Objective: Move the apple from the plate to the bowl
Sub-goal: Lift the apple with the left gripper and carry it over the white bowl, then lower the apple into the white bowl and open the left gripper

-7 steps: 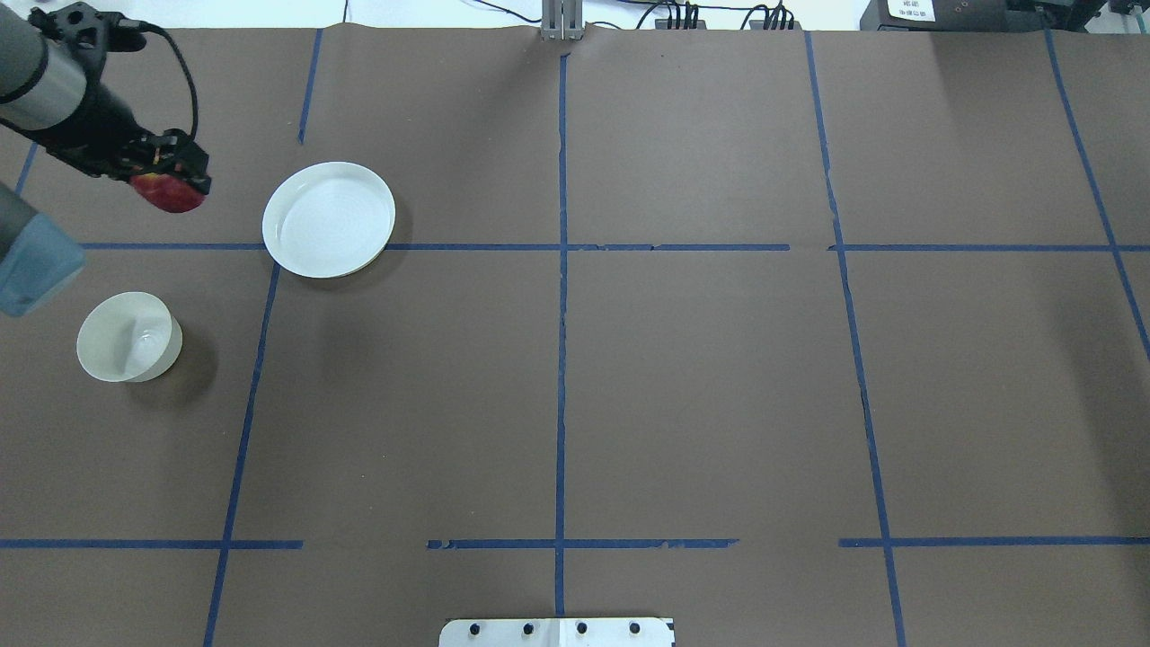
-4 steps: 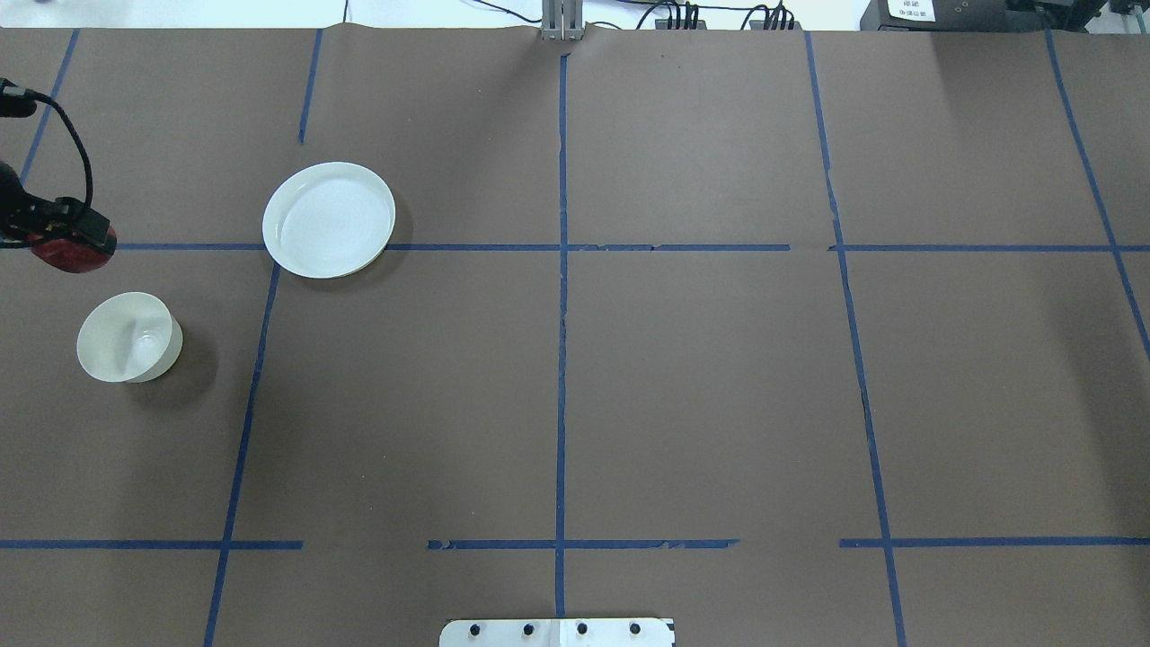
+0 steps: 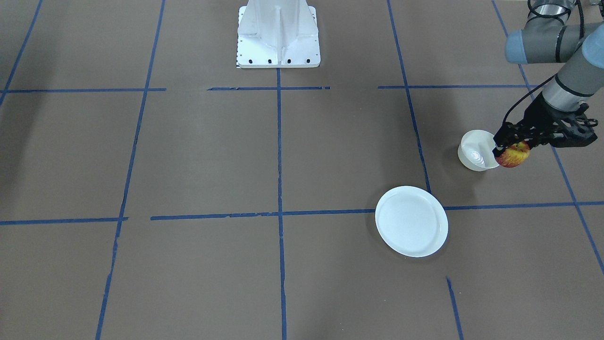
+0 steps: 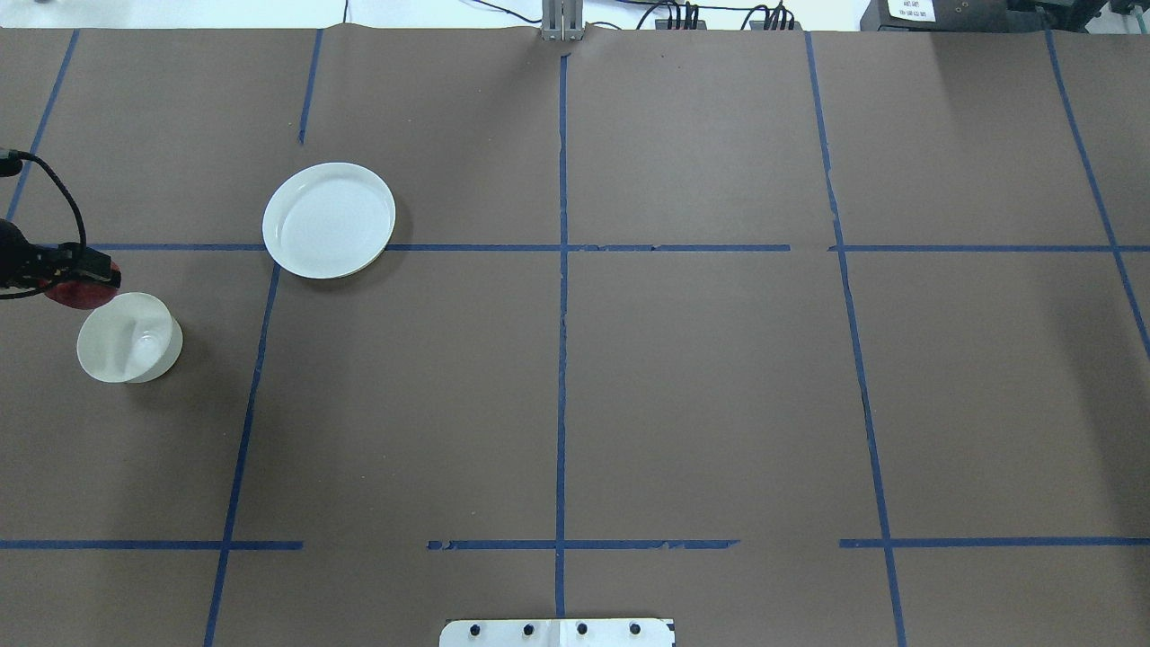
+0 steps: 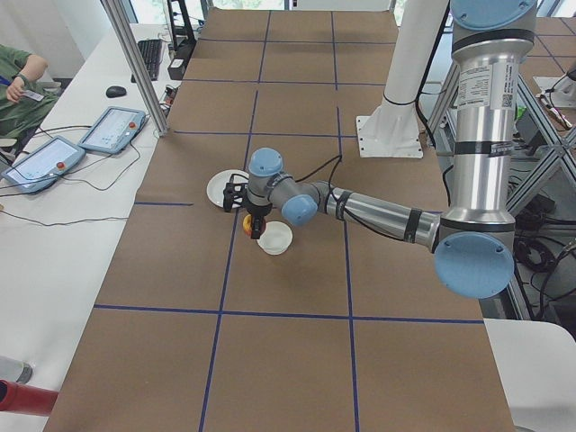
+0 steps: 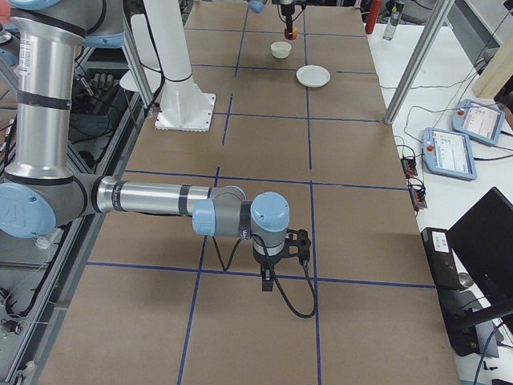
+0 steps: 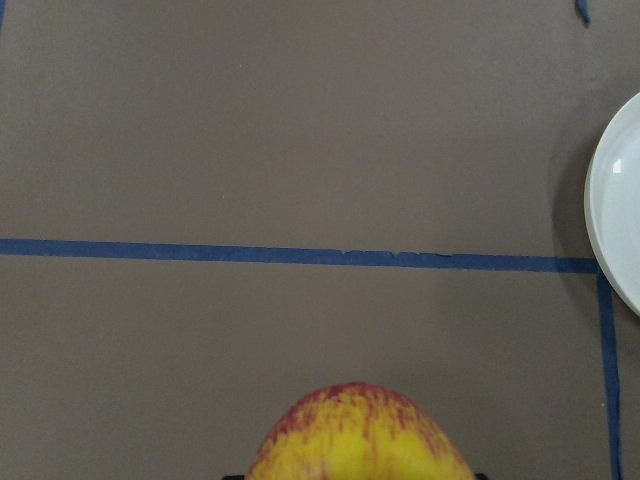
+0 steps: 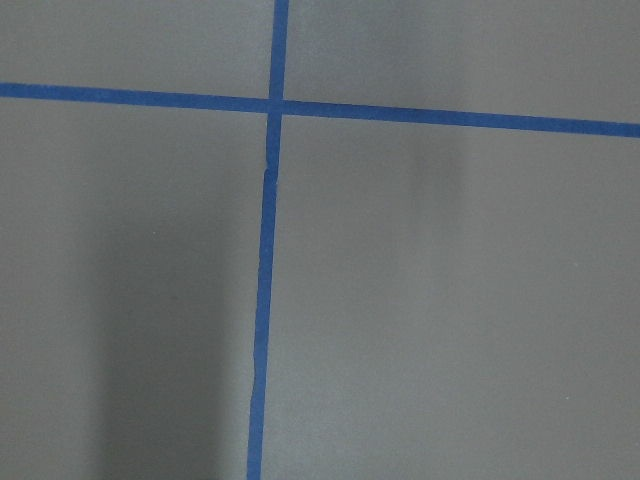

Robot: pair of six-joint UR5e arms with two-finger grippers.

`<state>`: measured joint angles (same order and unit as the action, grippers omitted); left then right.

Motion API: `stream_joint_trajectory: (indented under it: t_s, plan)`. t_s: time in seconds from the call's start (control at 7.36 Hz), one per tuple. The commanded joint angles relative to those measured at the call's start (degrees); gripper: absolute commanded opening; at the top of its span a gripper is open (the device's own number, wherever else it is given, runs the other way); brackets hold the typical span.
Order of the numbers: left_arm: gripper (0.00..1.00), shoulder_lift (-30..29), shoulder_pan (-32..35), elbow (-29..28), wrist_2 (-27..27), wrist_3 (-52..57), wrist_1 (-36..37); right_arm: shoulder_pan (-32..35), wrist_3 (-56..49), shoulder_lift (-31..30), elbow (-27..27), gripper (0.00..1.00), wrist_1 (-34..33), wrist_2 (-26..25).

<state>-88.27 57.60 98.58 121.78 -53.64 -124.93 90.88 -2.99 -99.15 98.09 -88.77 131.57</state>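
Surface: brown paper table (image 4: 629, 377), blue tape grid (image 4: 561, 359).
Left gripper (image 3: 512, 150): clamped on apple (image 3: 515, 157), aloft.
Bowl (image 3: 474, 152): just beside apple, robot-ward and rightward; plate (image 3: 410, 222) apart.
Right gripper (image 6: 276, 266): empty, aloft; open or closed indiscernible.

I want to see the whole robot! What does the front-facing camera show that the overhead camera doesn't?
Only the front-facing view shows the left arm's grey tubes and blue joint, plus the apple's yellow side. Only the overhead view shows the black cables at the table's far edge. Both show the plate, the bowl, the blue tape lines, and the left tool holding the apple by the bowl's rim.
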Motion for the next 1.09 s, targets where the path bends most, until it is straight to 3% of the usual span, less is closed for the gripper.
stream_joint_trajectory:
  t_s: [0.0, 0.41, 0.54, 0.68, 0.81, 0.95]
  plan:
    - [0.06, 0.2, -4.93, -0.93, -2.67, -5.24, -2.07, 0.0, 0.0, 0.01, 0.0, 1.0, 0.0, 0.0]
    - [0.07, 2.14, -5.82, -0.58, -2.69, -5.25, -3.66, 0.0, 0.0, 0.01, 0.0, 1.0, -0.08, 0.0]
    - [0.14, 2.14, -6.18, -0.67, -2.69, -5.25, -3.66, 0.0, 0.0, -0.08, 0.0, 1.0, -0.08, 0.0]
    - [0.43, 2.14, -6.18, -0.58, -2.69, -5.25, -3.74, 0.0, 0.0, 0.01, 0.0, 1.0, 0.0, 0.0]
    - [0.85, 2.14, -6.18, -0.58, -2.78, -5.25, -3.74, 0.0, 0.0, 0.01, 0.0, 1.0, 0.0, 0.0]
    - [0.99, 2.14, -6.18, -0.75, -2.78, -5.25, -3.66, 0.0, 0.0, -0.08, 0.0, 1.0, 0.0, 0.0]
